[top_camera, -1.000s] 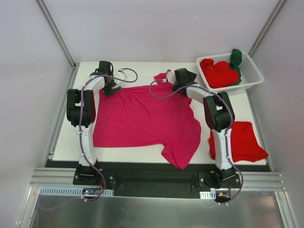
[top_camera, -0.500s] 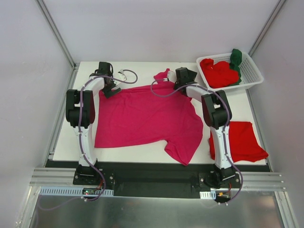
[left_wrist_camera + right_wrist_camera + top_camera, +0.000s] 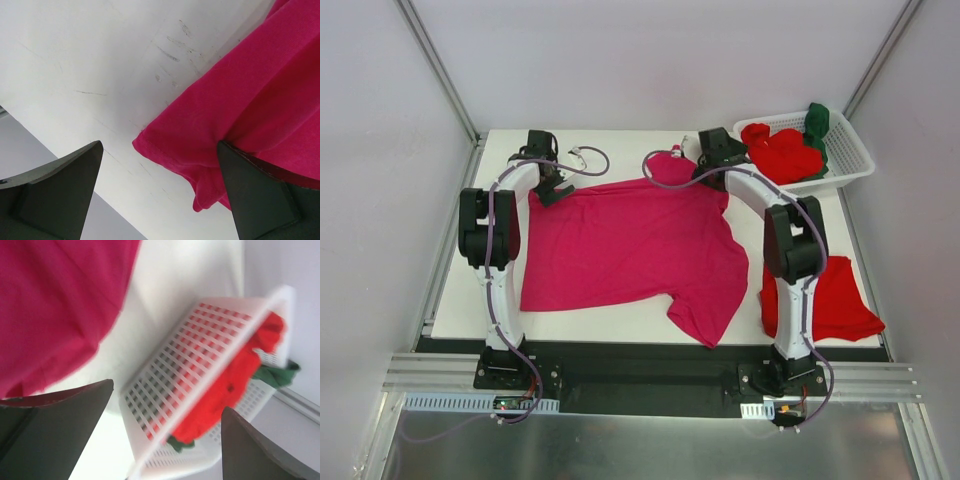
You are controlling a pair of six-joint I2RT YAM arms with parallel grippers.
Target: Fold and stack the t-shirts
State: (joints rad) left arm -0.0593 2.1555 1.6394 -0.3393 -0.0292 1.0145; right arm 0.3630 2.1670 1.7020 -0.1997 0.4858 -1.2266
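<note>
T-shirt (image 3: 630, 245), magenta, spread flat across the middle of the table (image 3: 590, 318), both end effectors released.
Its far left corner lies between the wide-spread fingers of the left end effector (image 3: 552, 186), the cloth against one finger but not pinched. The right end effector (image 3: 720, 150) hangs with jaws apart by the shirt's far right shoulder, near the white basket (image 3: 856, 152), gripping nothing. Crumpled red t-shirts (image 3: 782, 155) and a dark green t-shirt (image 3: 817, 122) lie in that basket at the far right corner. A folded red t-shirt (image 3: 835, 300) lies at the table's near right edge, partly behind the right arm.
</note>
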